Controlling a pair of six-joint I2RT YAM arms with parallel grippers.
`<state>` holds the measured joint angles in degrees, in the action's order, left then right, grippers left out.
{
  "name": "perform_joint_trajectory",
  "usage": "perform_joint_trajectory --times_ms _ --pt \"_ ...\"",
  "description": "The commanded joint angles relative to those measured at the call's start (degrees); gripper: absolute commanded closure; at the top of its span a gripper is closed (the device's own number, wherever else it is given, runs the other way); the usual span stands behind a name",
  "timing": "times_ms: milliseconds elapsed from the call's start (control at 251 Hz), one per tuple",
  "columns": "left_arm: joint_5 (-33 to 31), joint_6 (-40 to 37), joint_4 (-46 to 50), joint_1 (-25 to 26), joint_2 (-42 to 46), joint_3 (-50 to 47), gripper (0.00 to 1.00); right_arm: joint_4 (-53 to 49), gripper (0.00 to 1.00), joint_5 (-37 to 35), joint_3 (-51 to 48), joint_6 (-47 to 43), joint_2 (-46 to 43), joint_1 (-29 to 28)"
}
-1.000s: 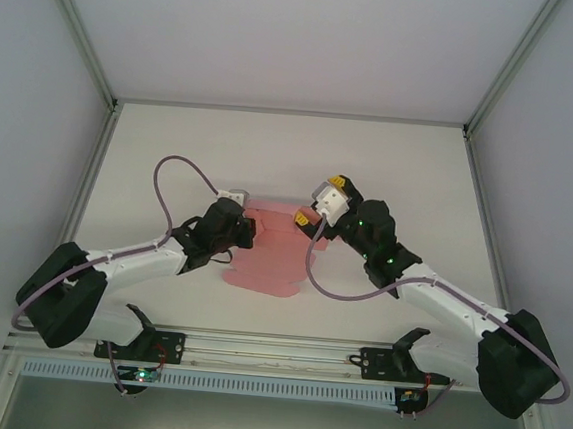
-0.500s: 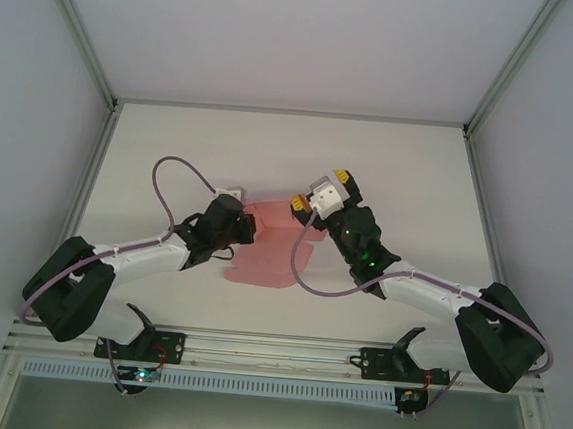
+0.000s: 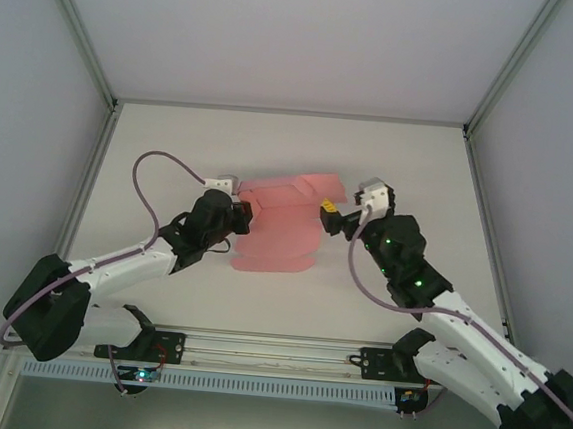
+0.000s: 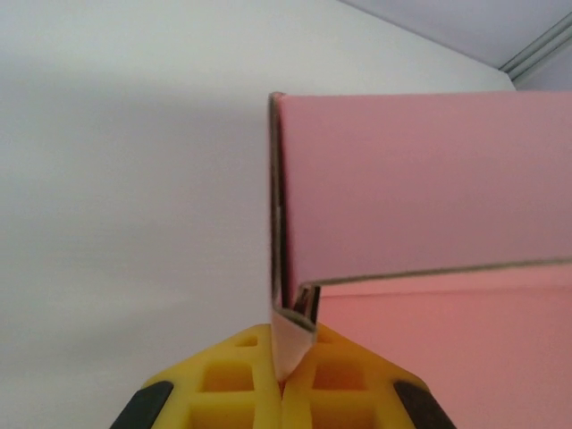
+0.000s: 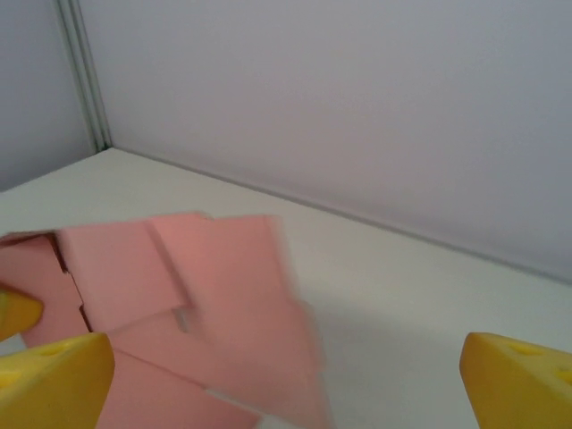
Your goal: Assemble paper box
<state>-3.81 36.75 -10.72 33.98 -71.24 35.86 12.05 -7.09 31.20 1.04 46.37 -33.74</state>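
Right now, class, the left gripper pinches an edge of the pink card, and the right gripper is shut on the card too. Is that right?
Not quite. The right gripper is open: the right wrist view shows its yellow fingers spread wide, gripping nothing. The left gripper does pinch an edge of the pink card.

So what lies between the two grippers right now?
The pink paper box, seen from the top camera: the left gripper pinches its left edge, the right gripper stands open at its right.
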Motion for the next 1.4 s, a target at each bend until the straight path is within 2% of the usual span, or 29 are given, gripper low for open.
perform_joint_trajectory --times_ms 0,88,283,427,646,1397 --pt "-2.82 -2.84 -2.62 -0.75 3.35 -1.45 1.0 -7.55 0.02 6.56 -4.07 6.87 -2.69 3.36" --pt "-3.06 -3.48 -2.39 -0.75 5.16 -2.27 1.0 -8.92 0.02 4.97 -5.82 7.78 -4.0 5.9" --pt "-0.67 -4.31 -3.23 -0.84 6.96 -3.5 1.0 -5.38 0.02 9.77 -7.33 9.86 -2.04 9.26" --pt "0.11 -4.96 -3.18 -0.84 6.65 -3.59 1.0 -3.56 0.02 13.98 -5.68 9.16 1.09 9.31" --pt "2.03 -4.85 -3.31 -0.83 6.38 -3.59 1.0 -1.82 0.02 14.03 -5.27 9.48 3.05 9.33" --pt "9.23 -5.6 -6.59 -0.75 0.55 -1.24 1.0 6.6 0.02 20.85 -4.4 11.8 9.71 8.07"
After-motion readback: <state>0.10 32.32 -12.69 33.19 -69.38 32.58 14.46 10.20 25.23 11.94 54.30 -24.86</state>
